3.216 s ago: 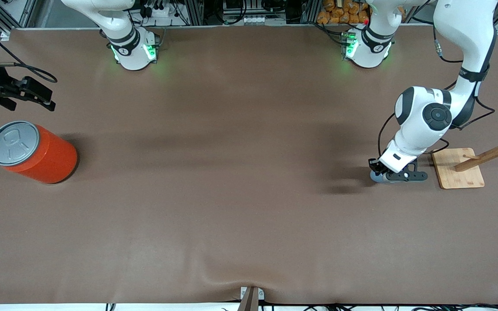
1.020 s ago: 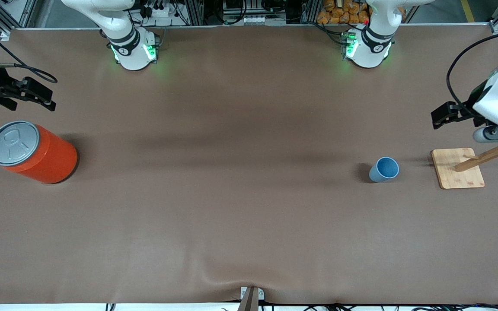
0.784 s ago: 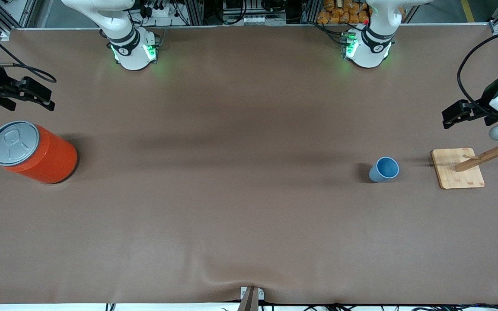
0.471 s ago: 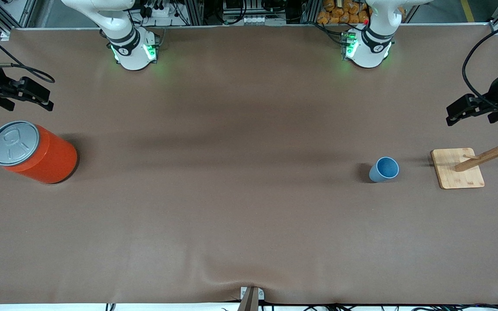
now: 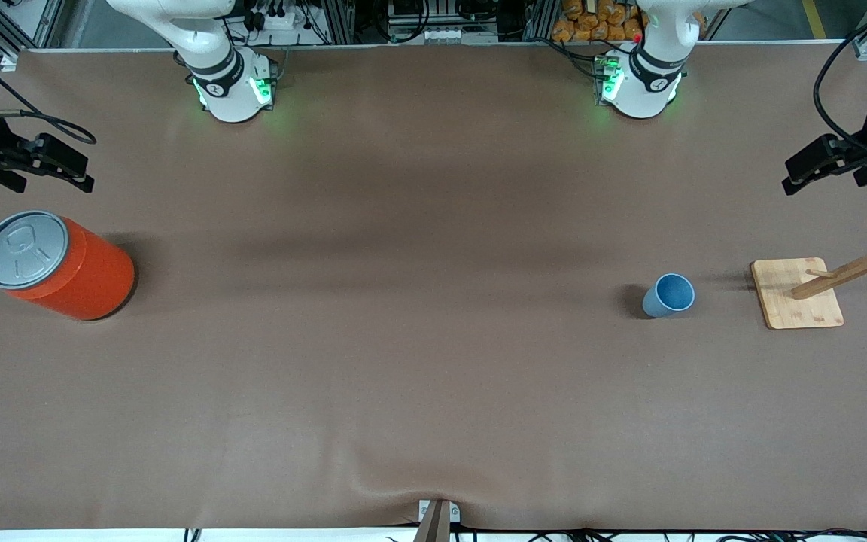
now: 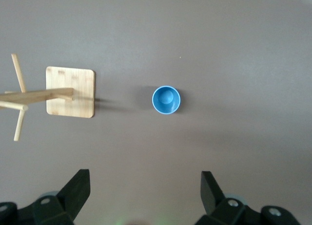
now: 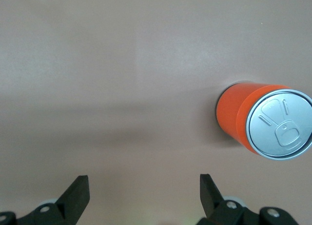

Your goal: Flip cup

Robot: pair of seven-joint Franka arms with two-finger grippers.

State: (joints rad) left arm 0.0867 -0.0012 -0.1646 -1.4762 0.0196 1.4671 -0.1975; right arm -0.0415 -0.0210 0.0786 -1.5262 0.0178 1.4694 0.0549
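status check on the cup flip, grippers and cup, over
Left gripper open, empty, high over the table near the wooden rack. Right gripper open, waiting by the orange can. Cup upright, mouth up, released. Nothing in the way.

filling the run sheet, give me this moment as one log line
cup: small light-blue tapered cup upright, mouth up, free | left claw: open, over table | right claw: open, waiting

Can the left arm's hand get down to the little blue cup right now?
Probably yes. The left hand is open and empty, up over the table, and the cup stands alone with nothing covering it.
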